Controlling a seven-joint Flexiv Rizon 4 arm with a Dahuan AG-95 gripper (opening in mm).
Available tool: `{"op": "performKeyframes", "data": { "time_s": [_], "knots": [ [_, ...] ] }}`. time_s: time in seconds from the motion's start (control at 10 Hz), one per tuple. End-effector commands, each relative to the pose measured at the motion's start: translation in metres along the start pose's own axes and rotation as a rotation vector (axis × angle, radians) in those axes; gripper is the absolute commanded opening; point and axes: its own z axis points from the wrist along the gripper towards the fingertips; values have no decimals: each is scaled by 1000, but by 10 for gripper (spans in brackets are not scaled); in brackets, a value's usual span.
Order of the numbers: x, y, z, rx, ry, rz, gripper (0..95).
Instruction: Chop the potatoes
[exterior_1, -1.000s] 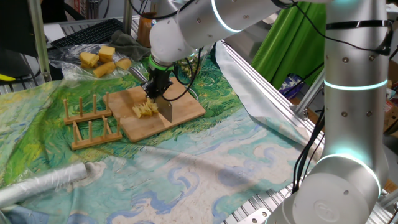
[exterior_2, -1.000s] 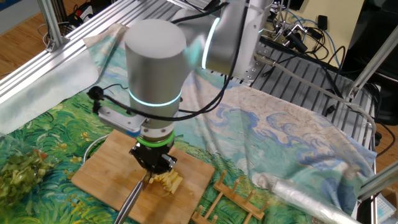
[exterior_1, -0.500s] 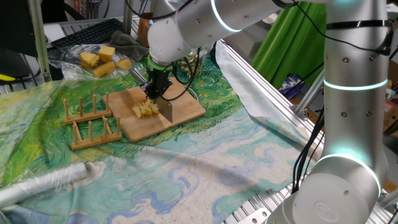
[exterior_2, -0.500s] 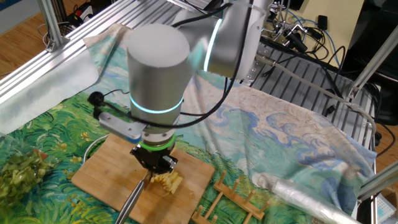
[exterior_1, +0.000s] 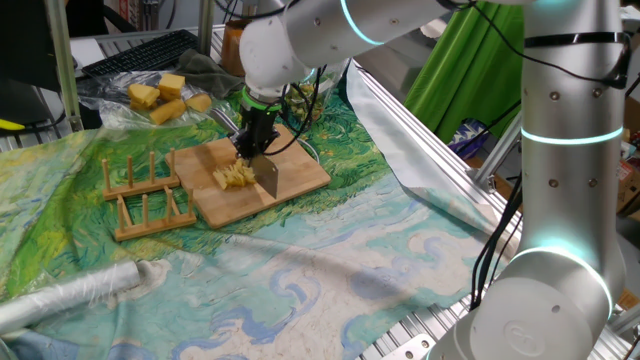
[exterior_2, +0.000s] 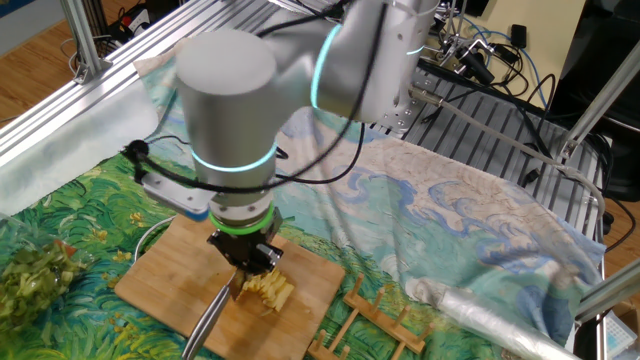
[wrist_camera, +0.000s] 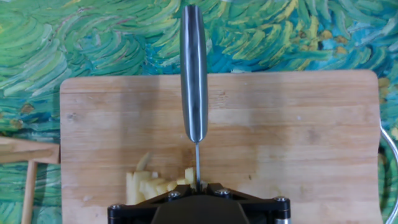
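Note:
The potatoes (exterior_1: 233, 177) are a cluster of thin pale-yellow slices near the middle of the wooden board (exterior_1: 295, 177). My gripper (exterior_1: 254, 148) stands right over them and is shut on a steel knife (exterior_1: 267, 178), whose blade is down at the board beside the slices. In the other fixed view the gripper (exterior_2: 250, 265) is above the slices (exterior_2: 273, 291) and the knife (exterior_2: 208, 320) runs out to the lower left. In the hand view the knife (wrist_camera: 194, 74) points away across the board (wrist_camera: 298, 137), with the slices (wrist_camera: 148, 185) just left of the gripper (wrist_camera: 198, 186).
A wooden peg rack lies left of the board. Larger deep-yellow chunks (exterior_1: 165, 92) sit on plastic at the back. A rolled plastic sheet (exterior_1: 70, 295) lies at the front left. A bag of greens (exterior_2: 30, 280) lies beside the board. Aluminium frame rails border the table.
The arm's upper joints have swung a little to the side. The gripper, knife and slices stay almost in the same place on the board.

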Motion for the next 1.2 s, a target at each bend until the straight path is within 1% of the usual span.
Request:
{"op": "performKeyframes", "data": {
  "time_s": [0.1,0.2,0.3,0.4,0.6,0.7,1.0,1.1,1.2],
  "knots": [
    [1,1,0,10,-7,-4,0],
    [1,1,0,13,-11,-5,0],
    [2,2,1,15,-23,0,0],
    [3,3,2,15,-22,1,0],
    [3,3,0,19,-8,-3,0],
    [4,3,-2,23,-7,-1,0],
    [8,2,-14,25,0,4,0],
    [9,2,-16,27,2,3,0],
    [11,1,-21,35,8,1,0]
  ]
}}
